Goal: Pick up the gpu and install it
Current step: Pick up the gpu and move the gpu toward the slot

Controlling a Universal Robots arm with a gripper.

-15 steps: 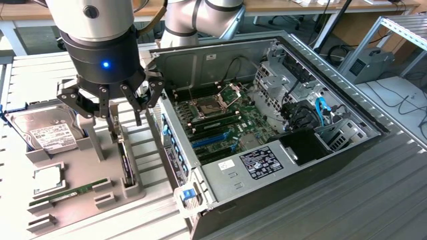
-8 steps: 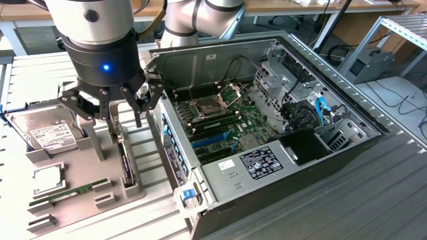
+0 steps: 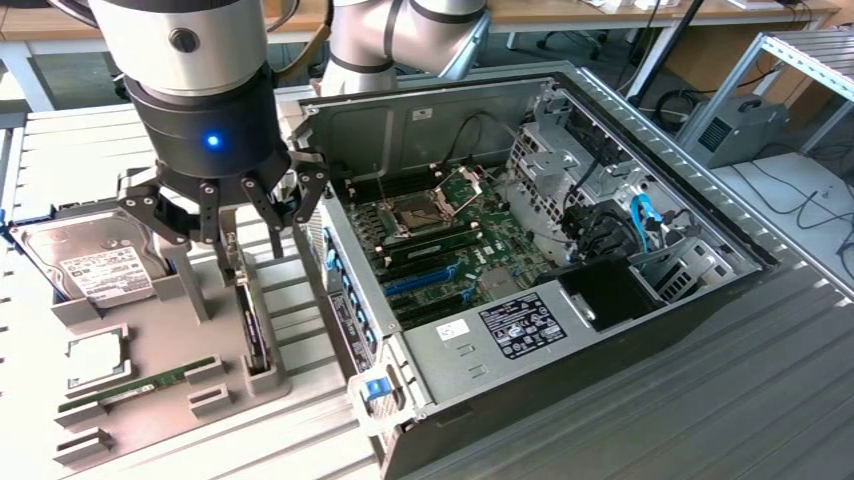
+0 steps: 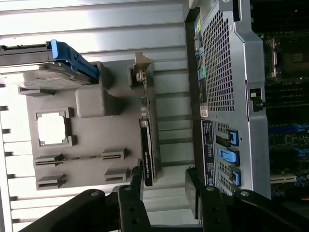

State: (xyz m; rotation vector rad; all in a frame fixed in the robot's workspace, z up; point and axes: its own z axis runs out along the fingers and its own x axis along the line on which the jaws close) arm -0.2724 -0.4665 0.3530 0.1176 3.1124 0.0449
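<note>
The gripper (image 3: 251, 262) hangs released, fingers spread, just above the gpu (image 3: 251, 335). The gpu stands on edge in a grey holder (image 3: 160, 335), long axis along the computer case (image 3: 561, 400); its small print is unreadable.

Spread hand (image 4: 164, 182) near edge-standing gpu (image 4: 147, 147)

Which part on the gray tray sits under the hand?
The gpu, on edge beside the case, under the open hand; hard drive and RAM stick sit farther off.

gpu (image 3: 251, 335) (image 4: 147, 150) | thin black card, silver bracket | upright on edge | slotted in grey holder (image 3: 154, 335)
</note>
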